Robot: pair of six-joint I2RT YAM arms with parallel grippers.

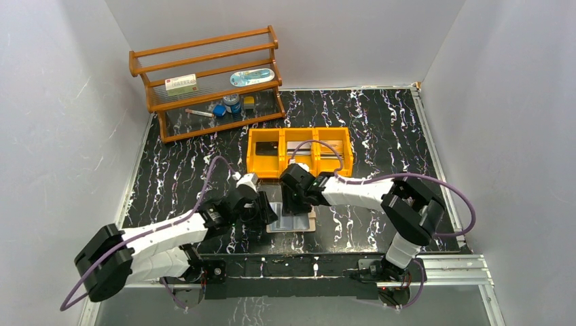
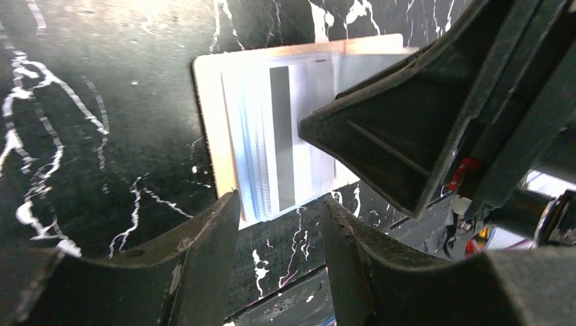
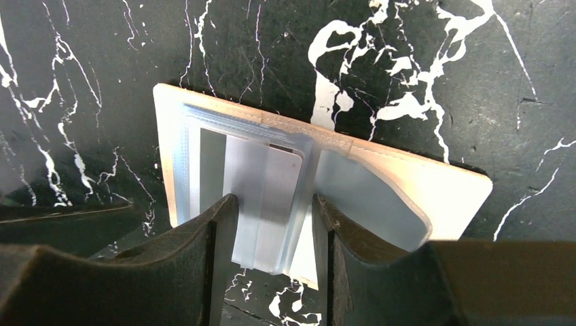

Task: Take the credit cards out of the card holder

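The right gripper (image 3: 273,204) hangs low over the card holder (image 3: 441,197), its jaws apart on either side of a silvery credit card (image 3: 261,170) that juts partway out of one pale blue pocket. The left gripper (image 2: 278,200) hovers just beside one edge of the card holder, its jaws likewise apart and holding nothing. The card holder lies open and flat on the black marbled worktop (image 3: 102,68), between the two arms and near the yellow bin (image 1: 299,130).
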